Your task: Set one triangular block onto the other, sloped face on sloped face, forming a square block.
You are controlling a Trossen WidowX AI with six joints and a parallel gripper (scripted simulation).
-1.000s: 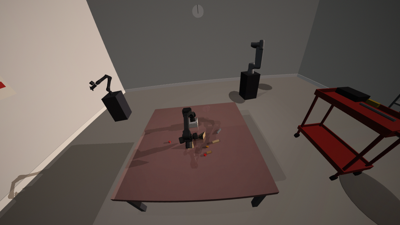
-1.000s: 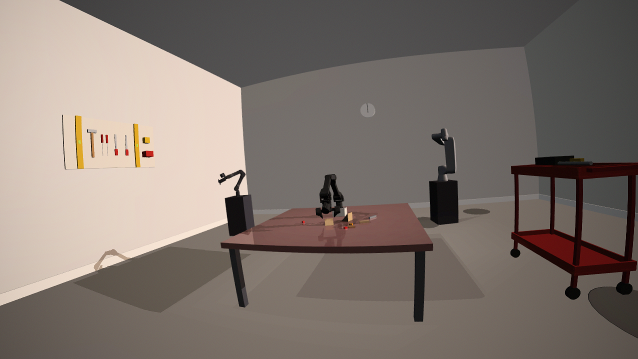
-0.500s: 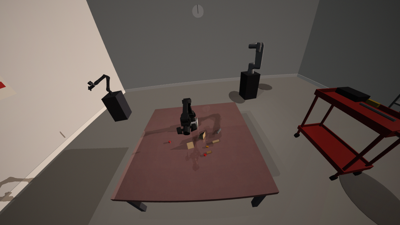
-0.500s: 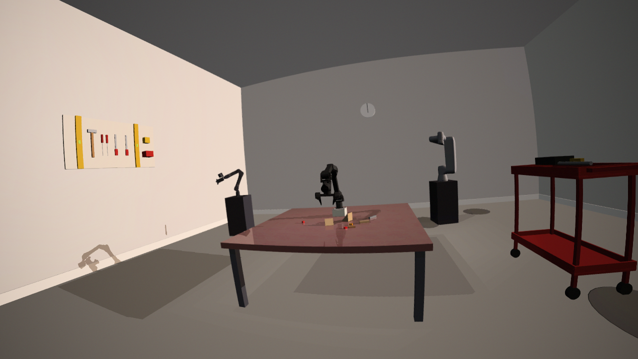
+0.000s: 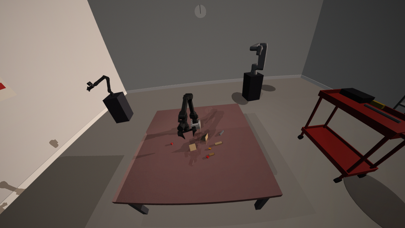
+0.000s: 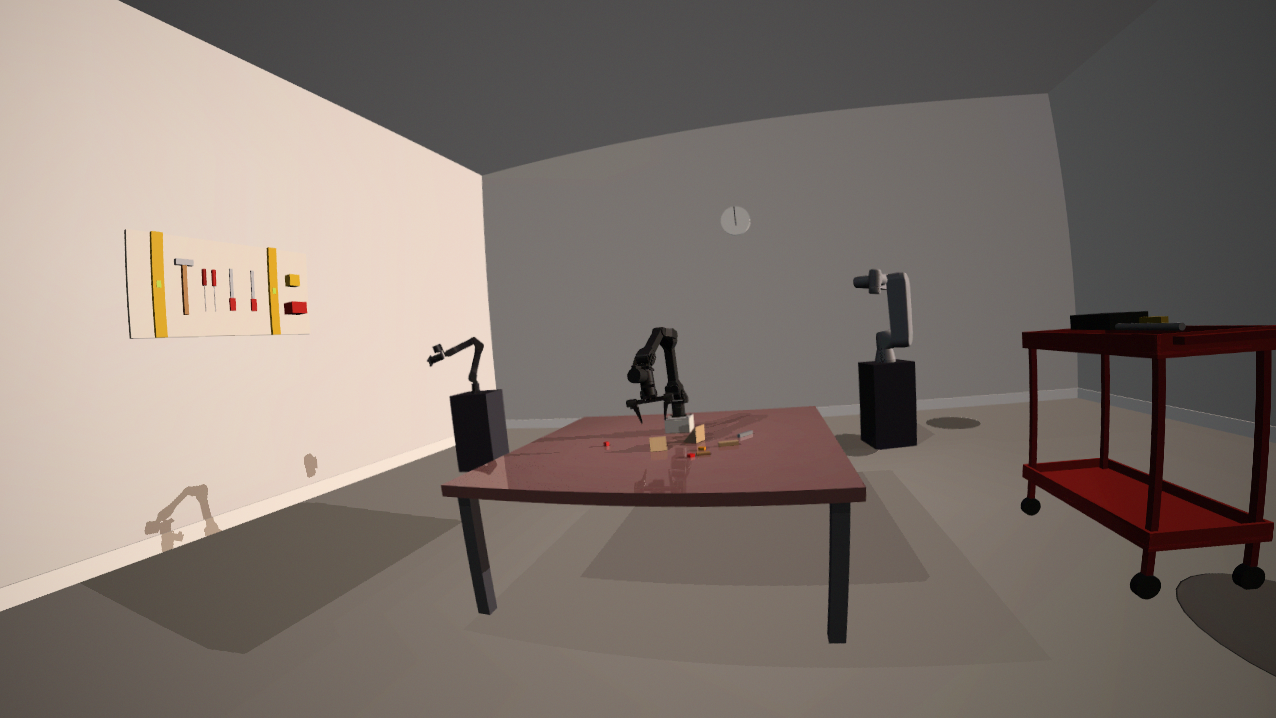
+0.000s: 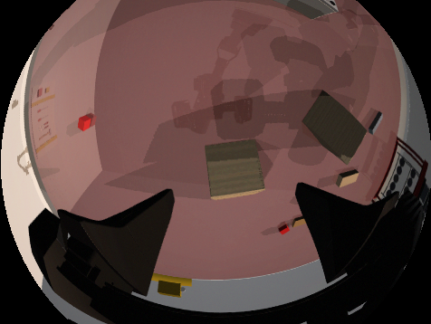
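Small bits on the table [image 5: 232,181] are hard to identify: a red cube [image 5: 171,143], a grey piece [image 5: 221,132], a few tan and orange scraps; no readable writing anywhere. In the wrist view the edges are cut off by the lens rim and the fingers block the lower corners. The arm [image 5: 186,107] is bent over, with the gripper [image 5: 187,135] raised above the table, jaws wide apart, holding nothing. One triangular block [image 5: 192,147] lies flat on the table just in front of the gripper; the other triangular block [image 5: 205,137] stands beside it, apart, not stacked.
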